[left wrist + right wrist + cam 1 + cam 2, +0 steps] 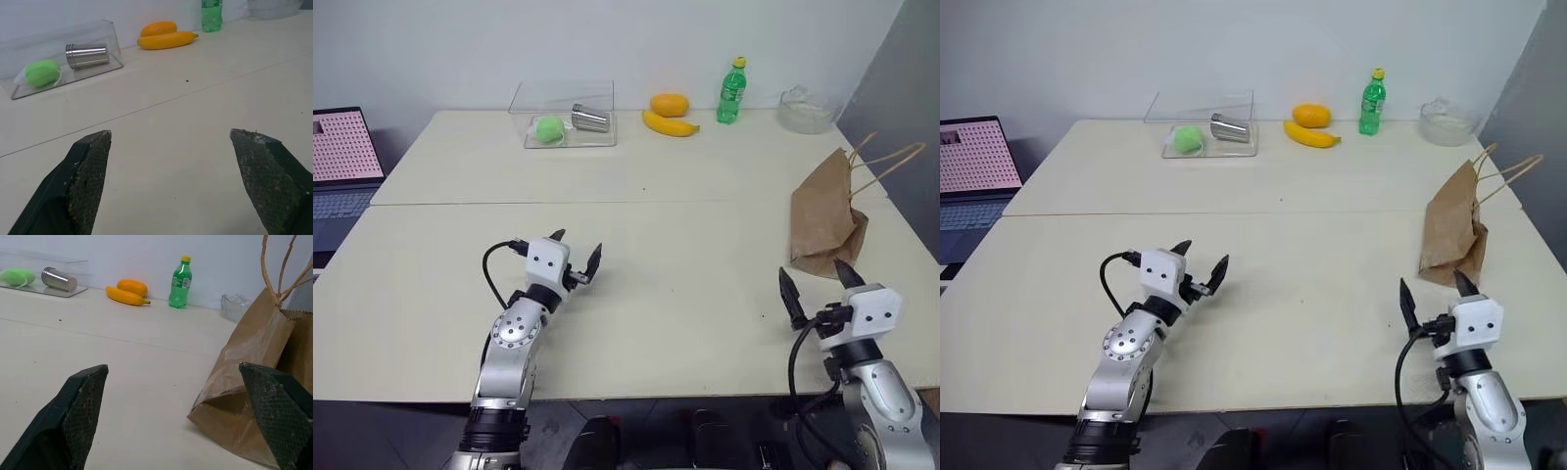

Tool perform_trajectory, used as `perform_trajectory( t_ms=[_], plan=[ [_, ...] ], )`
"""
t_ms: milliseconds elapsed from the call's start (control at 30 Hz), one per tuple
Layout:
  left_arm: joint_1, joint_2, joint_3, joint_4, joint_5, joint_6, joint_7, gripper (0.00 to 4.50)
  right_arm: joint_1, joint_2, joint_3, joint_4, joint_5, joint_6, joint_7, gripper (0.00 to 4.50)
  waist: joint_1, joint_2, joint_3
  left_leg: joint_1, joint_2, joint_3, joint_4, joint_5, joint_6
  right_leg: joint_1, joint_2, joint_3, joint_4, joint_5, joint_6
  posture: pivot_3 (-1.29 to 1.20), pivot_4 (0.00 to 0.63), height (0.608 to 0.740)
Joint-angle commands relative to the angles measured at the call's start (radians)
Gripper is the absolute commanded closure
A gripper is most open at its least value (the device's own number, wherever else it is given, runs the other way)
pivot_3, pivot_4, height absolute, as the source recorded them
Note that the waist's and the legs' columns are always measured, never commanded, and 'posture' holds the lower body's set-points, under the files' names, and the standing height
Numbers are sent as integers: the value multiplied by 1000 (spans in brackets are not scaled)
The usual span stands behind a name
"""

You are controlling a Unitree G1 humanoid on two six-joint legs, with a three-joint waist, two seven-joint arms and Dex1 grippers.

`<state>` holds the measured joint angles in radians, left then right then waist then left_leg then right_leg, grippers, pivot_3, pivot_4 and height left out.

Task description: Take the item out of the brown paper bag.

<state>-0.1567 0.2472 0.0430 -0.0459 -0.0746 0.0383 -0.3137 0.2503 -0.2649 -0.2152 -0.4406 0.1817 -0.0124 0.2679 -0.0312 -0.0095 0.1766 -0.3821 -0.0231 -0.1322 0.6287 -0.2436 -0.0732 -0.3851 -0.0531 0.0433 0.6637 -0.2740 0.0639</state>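
Two grippers, left (578, 257) and right (819, 285), gape empty; crinkled brown paper bag (822, 220) stands beside the right.

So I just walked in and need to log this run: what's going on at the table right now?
Nothing is being handled yet. The robot holds both arms over the table with open fingers. The right end effector hovers just short of the brown paper bag, which stands near the table's right edge, handles up; what is inside it cannot be seen. The left end effector hangs over bare tabletop. Along the far edge sit a clear tray, a banana and a green bottle.
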Motion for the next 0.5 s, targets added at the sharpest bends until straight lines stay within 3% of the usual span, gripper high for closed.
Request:
perform_trajectory(
  t_ms=[33,500],
  plan=[
    [-5,-4,12,-51,-19,-21,3,412,-8,-1,-9,2,20,-25,14,0,0,0,0,0,0,0,0,0,0,0,0,0,0,0,0,0,150,740],
    [2,2,5,-59,8,-22,24,412,2,2,-14,13,16,-33,30,0,0,0,0,0,0,0,0,0,0,0,0,0,0,0,0,0,150,740]
  ],
)
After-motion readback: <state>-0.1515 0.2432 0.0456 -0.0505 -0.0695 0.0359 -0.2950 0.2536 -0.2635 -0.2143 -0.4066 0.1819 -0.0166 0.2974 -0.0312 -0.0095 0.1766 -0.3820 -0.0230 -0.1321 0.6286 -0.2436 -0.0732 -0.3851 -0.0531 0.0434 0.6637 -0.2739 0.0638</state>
